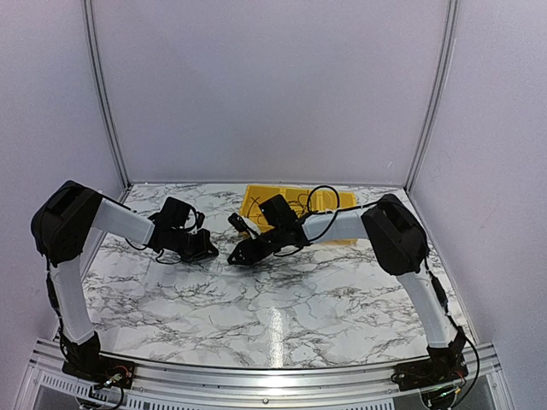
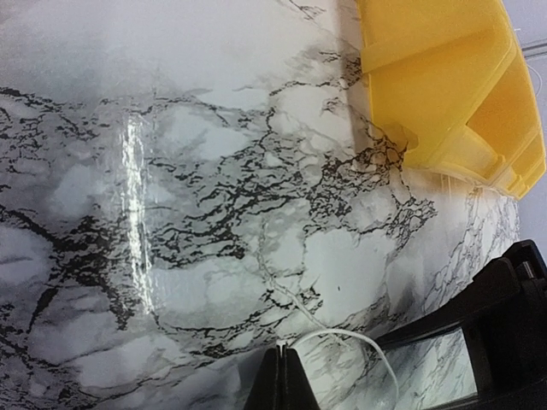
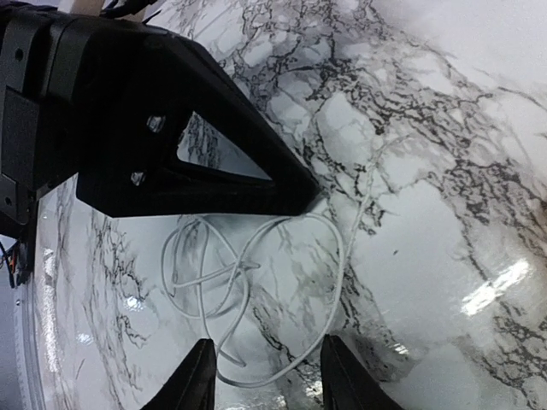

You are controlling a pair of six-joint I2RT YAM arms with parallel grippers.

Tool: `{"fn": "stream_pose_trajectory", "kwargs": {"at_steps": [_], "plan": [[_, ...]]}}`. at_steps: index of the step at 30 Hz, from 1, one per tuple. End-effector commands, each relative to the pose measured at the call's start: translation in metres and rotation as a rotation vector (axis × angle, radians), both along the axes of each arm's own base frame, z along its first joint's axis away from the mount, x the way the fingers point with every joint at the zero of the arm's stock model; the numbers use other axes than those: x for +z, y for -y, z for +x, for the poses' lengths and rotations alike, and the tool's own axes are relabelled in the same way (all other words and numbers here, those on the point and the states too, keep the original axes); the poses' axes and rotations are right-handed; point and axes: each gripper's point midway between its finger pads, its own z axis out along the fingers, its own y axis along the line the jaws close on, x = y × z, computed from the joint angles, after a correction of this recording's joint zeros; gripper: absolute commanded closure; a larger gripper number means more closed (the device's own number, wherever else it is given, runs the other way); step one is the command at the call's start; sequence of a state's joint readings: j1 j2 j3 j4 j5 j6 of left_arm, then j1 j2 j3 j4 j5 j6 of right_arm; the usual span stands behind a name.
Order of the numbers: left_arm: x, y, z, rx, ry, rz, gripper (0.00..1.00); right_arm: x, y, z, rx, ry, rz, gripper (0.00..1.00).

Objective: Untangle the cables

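Near part of the desk (image 1: 273,333) is showing only marble, w/ both arm bases sitting at its near edge. Toward mid-desk the two arms are reaching inward, tips almost meeting. R gripper (image 3: 267,346) is hanging released, fingers partly open, low over a thin white cable (image 3: 248,272). That cable is lying on the desk in a loose coil of a few overlapping loops. The coil is sitting btwn and just beyond those fingers, and I can't tell if any strand is touching them. L gripper (image 2: 285,363) is pointing in from the left and is clenched on one strand at the coil's edge. In its own wrist view the fingers are pressing together, w/ the white strand curving out from the tip. At the far side, right of centre, a yellow tray (image 1: 255,201) is resting on the desk, and thin dark cables (image 1: 301,203) seem to be lying in it, too small to say how knotted. Judging progress: prob early to mid. One cable is out on the desk and being worked, but its loops are crossing, so it isn't straightened yet. The tray lot is looking untouched. Next, the R gripper likely needs to be closing on a separate strand so the two can be drawing the coil apart.
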State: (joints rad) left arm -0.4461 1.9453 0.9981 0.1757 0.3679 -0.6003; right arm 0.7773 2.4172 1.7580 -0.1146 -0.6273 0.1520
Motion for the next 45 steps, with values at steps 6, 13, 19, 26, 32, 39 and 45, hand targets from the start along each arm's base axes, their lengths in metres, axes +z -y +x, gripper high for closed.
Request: {"fn": "stream_pose_trajectory", "kwargs": {"at_steps": [6, 13, 19, 26, 32, 39, 45], "plan": [[-0.027, -0.014, -0.035, -0.007, -0.111, 0.066, 1.00, -0.012, -0.013, -0.008, -0.013, -0.121, 0.041, 0.64], [-0.018, -0.013, -0.032, -0.018, -0.083, 0.062, 1.00, -0.002, -0.019, 0.004, -0.052, -0.087, 0.064, 0.94], [0.023, -0.019, -0.031, -0.039, 0.045, 0.076, 0.80, 0.033, -0.018, 0.016, -0.060, 0.040, 0.079, 1.00], [0.054, -0.006, -0.045, -0.121, 0.126, -0.026, 0.67, 0.049, -0.018, 0.019, -0.031, 0.112, 0.082, 1.00], [0.030, 0.000, -0.032, -0.095, 0.059, -0.014, 0.68, 0.063, -0.022, 0.018, -0.002, 0.135, 0.116, 1.00], [0.012, 0.006, 0.003, -0.008, 0.046, 0.001, 0.70, 0.082, -0.024, 0.001, 0.091, 0.134, 0.177, 1.00], [0.003, 0.008, 0.015, 0.019, 0.035, 0.012, 0.74, 0.128, -0.020, -0.015, 0.206, 0.219, 0.247, 1.00]]}}
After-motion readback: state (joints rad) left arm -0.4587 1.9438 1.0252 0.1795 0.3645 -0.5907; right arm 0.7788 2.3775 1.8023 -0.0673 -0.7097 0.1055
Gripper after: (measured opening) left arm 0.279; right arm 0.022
